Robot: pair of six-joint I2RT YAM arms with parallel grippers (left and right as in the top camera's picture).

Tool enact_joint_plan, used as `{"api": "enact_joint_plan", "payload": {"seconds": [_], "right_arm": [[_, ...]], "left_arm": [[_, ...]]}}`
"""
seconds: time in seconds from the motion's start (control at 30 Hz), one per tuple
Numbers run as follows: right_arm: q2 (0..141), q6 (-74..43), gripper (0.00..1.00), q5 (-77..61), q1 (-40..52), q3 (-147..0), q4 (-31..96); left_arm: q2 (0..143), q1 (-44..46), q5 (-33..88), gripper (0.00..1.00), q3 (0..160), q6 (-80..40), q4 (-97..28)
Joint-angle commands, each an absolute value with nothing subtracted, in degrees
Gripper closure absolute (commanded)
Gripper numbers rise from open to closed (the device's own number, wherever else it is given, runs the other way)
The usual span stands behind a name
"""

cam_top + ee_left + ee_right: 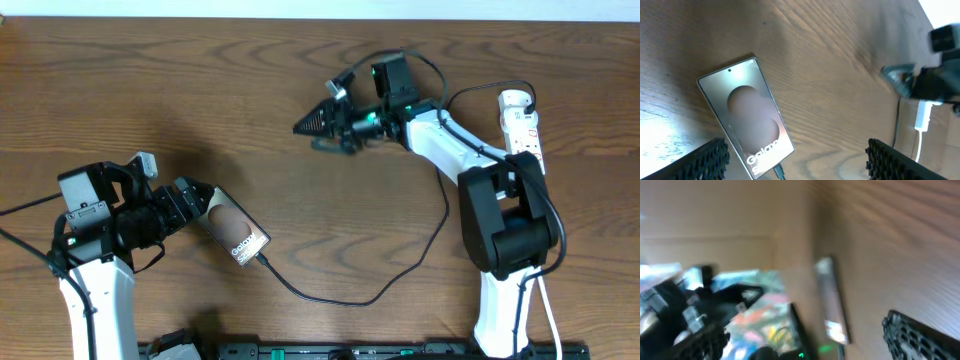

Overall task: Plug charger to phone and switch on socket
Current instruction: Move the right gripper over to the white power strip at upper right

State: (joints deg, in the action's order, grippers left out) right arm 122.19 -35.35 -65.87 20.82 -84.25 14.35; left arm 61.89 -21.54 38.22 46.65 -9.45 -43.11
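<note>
The phone [236, 234] lies on the wood table at lower left, its "Galaxy" face up. The charger cable [350, 300] is black; its plug [262, 259] sits in the phone's lower end, also seen in the left wrist view [778, 172]. The cable loops right and up toward the white socket strip [522, 120] at the far right. My left gripper [198, 200] is open and empty at the phone's upper end; the phone [745, 120] lies well below its fingers [797, 152]. My right gripper [312, 123] hovers at top centre, pointing left; its blurred wrist view shows the fingers [805, 325] apart and empty.
A white cord [551, 312] hangs by the right arm's base [505, 230]. A black rail [360, 350] runs along the front edge. The right wrist view shows the phone [832, 300] and the left arm [715, 310] blurred.
</note>
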Motion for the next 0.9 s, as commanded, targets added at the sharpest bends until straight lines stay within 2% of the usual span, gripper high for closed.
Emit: {"api": "enact_joint_plan", "payload": {"seconds": [0.0,0.13,0.37,0.6,0.87], "right_arm": [[115.6,-20.2,0.01,-51.0,20.9,-85.9,26.3],[106.6,-15.3,0.01,-32.7,20.4,-88.2,42.0],[91.7,-15.5,0.01,-13.3,18.2,-88.6,51.9],[81.3,-15.8,0.01,-5.3,11.7,-88.6,57.2],[77.3,-13.2,0.01,-4.9,-2.5,-88.6,64.1]], "left_arm": [[61.5,-21.5,40.5,0.14,48.1,-10.3,-43.2],[61.5,-21.5,40.5,0.14,48.1,-10.4,-42.8],[61.5,-21.5,41.2,0.14,48.0,-10.3,-42.5],[61.5,-21.5,41.6,0.14,48.0,-10.3,-42.2],[61.5,-21.5,41.6,0.14,48.0,-10.3,-42.2]]}}
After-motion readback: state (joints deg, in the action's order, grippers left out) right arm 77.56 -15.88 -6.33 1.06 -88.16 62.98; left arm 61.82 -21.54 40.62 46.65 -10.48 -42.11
